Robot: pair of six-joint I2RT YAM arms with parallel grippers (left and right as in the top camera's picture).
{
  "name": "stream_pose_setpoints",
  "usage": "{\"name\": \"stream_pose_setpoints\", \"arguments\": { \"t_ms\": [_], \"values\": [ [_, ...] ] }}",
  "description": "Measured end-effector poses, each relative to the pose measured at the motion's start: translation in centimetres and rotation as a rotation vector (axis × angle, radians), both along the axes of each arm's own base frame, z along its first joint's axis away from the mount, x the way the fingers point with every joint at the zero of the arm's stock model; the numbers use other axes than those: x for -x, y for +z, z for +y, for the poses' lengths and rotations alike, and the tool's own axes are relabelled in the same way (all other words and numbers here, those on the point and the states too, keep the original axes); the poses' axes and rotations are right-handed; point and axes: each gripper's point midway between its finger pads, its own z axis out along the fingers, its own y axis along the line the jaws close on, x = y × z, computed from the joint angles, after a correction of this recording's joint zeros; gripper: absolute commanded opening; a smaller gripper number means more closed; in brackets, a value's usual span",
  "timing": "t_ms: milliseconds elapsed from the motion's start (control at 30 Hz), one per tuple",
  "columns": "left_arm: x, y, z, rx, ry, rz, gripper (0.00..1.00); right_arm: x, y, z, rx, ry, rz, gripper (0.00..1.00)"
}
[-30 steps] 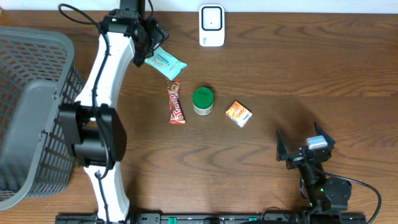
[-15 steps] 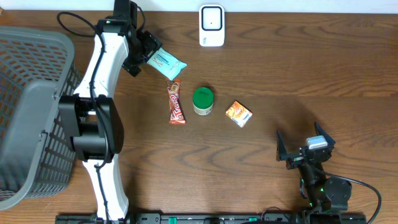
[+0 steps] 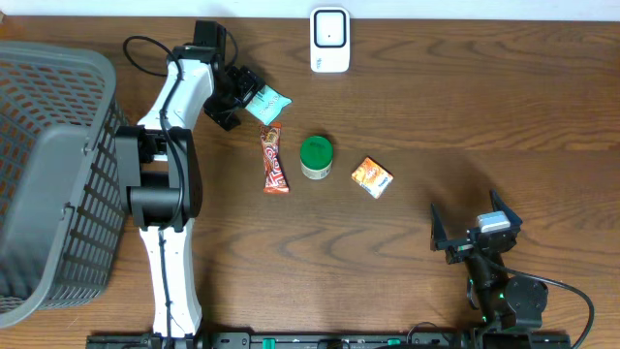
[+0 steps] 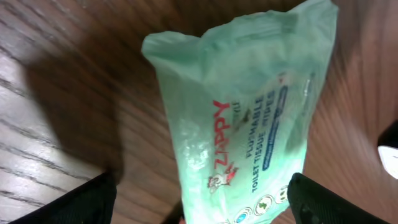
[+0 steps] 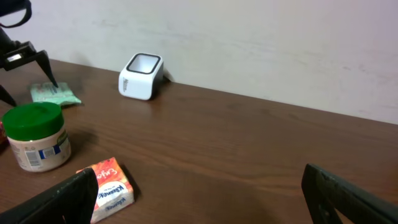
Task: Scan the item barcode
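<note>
A pale green pack of wipes (image 3: 268, 102) lies on the wooden table at the back left. It fills the left wrist view (image 4: 249, 112), printed side up, and no barcode shows on it. My left gripper (image 3: 242, 97) hangs over its near end, open, with one finger (image 4: 93, 199) well off to the pack's left and the other at its right edge. The white scanner (image 3: 329, 39) stands at the back edge, also seen from the right wrist (image 5: 141, 76). My right gripper (image 3: 470, 215) rests open at the front right, holding nothing (image 5: 198, 177).
A chocolate bar (image 3: 274, 160), a green-lidded jar (image 3: 316, 157) and an orange tissue box (image 3: 372, 177) lie mid-table. A grey basket (image 3: 48, 174) fills the left side. The left arm's white links run down the table beside the basket.
My left arm has swung so that its gripper turned and moved slightly right over the pack. The pack has not moved. The right arm stayed still.
</note>
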Motion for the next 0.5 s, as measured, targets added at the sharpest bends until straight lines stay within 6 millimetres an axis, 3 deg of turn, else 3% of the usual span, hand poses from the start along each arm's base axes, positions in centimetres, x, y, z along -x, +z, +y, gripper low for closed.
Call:
{"name": "stream_pose_setpoints", "arguments": {
  "t_ms": [133, 200, 233, 333, 400, 500],
  "values": [
    [0.0, -0.2, -0.6, 0.033, -0.009, 0.004, 0.89, 0.0, 0.0, 0.0, 0.0, 0.0, 0.0, 0.99],
    [-0.1, -0.2, -1.0, 0.061, -0.014, 0.007, 0.82, 0.0, 0.0, 0.0, 0.0, 0.0, 0.001, 0.99],
    [-0.1, -0.3, -1.2, 0.078, -0.012, 0.01, 0.74, 0.0, 0.0, 0.0, 0.0, 0.0, 0.0, 0.99],
    [-0.4, -0.8, -2.3, 0.154, -0.019, 0.019, 0.28, 0.0, 0.0, 0.0, 0.0, 0.0, 0.0, 0.99],
    [-0.7, -1.4, -3.3, 0.226, -0.038, 0.02, 0.09, 0.0, 0.0, 0.0, 0.0, 0.0, 0.001, 0.99],
    [-1.1, -1.5, -5.0, 0.357, -0.077, 0.01, 0.07, 0.0, 0.0, 0.0, 0.0, 0.0, 0.0, 0.99]
  ]
}}
